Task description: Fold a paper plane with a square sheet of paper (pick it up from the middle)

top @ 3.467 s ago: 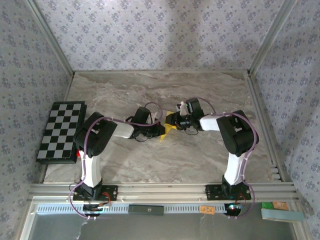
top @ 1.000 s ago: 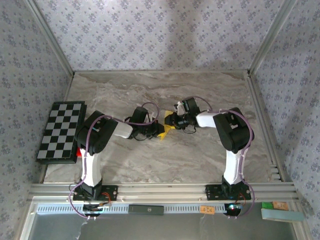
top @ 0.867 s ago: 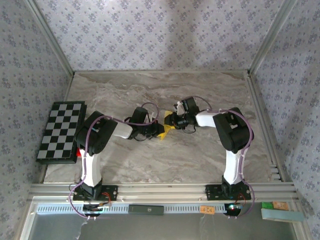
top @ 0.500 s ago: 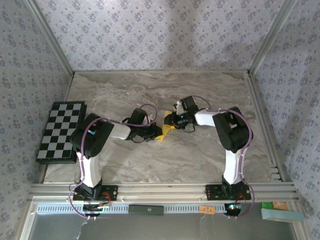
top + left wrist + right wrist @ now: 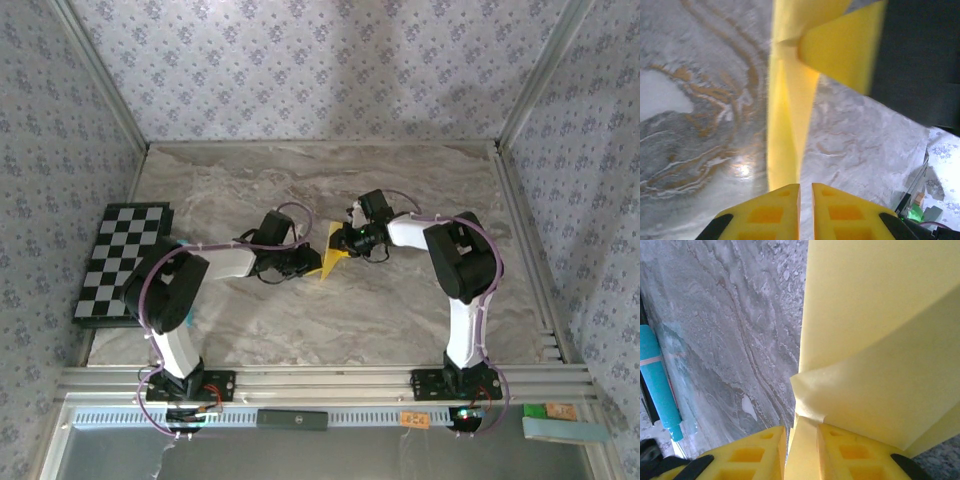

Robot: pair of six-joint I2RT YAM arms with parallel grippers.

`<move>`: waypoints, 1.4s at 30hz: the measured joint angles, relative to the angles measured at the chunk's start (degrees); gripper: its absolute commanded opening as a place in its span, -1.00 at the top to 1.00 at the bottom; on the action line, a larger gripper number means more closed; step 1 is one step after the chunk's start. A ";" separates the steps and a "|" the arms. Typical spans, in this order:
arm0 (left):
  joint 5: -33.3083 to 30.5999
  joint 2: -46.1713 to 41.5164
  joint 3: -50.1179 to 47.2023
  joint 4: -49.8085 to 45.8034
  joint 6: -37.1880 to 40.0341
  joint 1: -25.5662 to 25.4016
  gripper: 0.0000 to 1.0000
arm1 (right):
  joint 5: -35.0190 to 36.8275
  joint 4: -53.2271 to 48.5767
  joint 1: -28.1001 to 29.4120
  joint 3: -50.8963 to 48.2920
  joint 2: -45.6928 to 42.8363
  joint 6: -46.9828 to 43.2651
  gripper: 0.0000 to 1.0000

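Observation:
The yellow square sheet of paper point(image 5: 329, 259) is folded into a narrow, pointed paper plane shape and stands on edge at mid-table between both grippers. My right gripper point(image 5: 346, 243) is at its far end. In the right wrist view the paper point(image 5: 875, 340) runs down between the yellow fingers, and that gripper point(image 5: 801, 427) is still partly open around it. My left gripper point(image 5: 308, 263) is at the near left side. In the left wrist view the jaws point(image 5: 806, 186) stand slightly apart with bare marble in the gap. The paper strip point(image 5: 787, 125) ends at the left finger's tip.
The black-and-white checkered board point(image 5: 122, 260) lies at the table's left edge, beside the left arm's elbow. A blue-tipped pen point(image 5: 660, 380) lies on the marble left of the right gripper. Patterned walls close in the back and both sides.
The left arm's elbow has swung out to the left and its jaws have parted slightly off the paper. The right gripper has shifted a little left and closed further around the paper.

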 measured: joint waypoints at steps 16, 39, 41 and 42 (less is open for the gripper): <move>-0.87 8.13 9.01 -1.97 2.89 -3.76 0.86 | 2.40 -4.94 0.50 2.82 0.94 0.46 0.65; -1.84 10.16 7.32 -1.95 4.85 -3.17 0.94 | 3.17 -7.23 0.59 4.00 1.42 0.44 0.70; -1.66 10.03 6.38 -0.35 4.83 -3.15 0.95 | 3.69 -8.94 0.70 5.14 1.81 0.39 0.71; -1.68 9.88 5.88 0.42 4.83 -3.15 0.96 | 3.98 -9.64 0.74 5.57 1.90 0.33 0.72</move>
